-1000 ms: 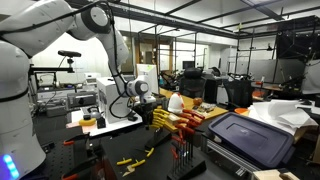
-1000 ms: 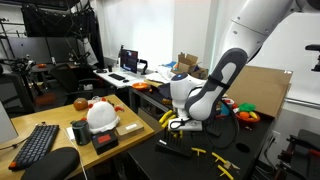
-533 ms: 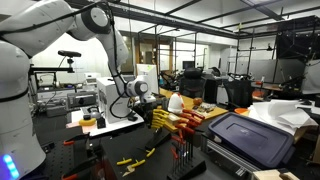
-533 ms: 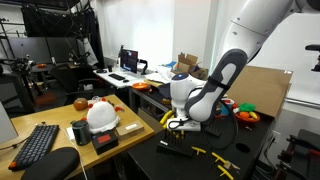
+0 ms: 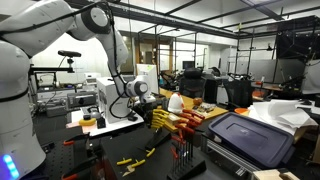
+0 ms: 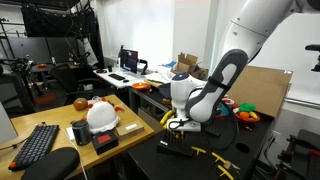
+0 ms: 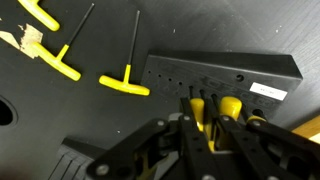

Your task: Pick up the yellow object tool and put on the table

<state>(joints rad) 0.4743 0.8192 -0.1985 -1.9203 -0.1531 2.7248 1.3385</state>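
Over the matte black rack (image 7: 225, 72), the claw (image 7: 201, 120) is clamped on a smooth yellow tool (image 7: 199, 106).

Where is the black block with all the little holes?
In the wrist view the black block sits right of centre on the dark table, with a yellow T-shaped tool just left of it and the gripper below.

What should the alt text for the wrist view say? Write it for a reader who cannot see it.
The black gripper straddles a yellow tool handle standing in a black slotted tool rack; whether it is clamped is unclear. Several yellow T-handle keys lie on the black table beside the rack.
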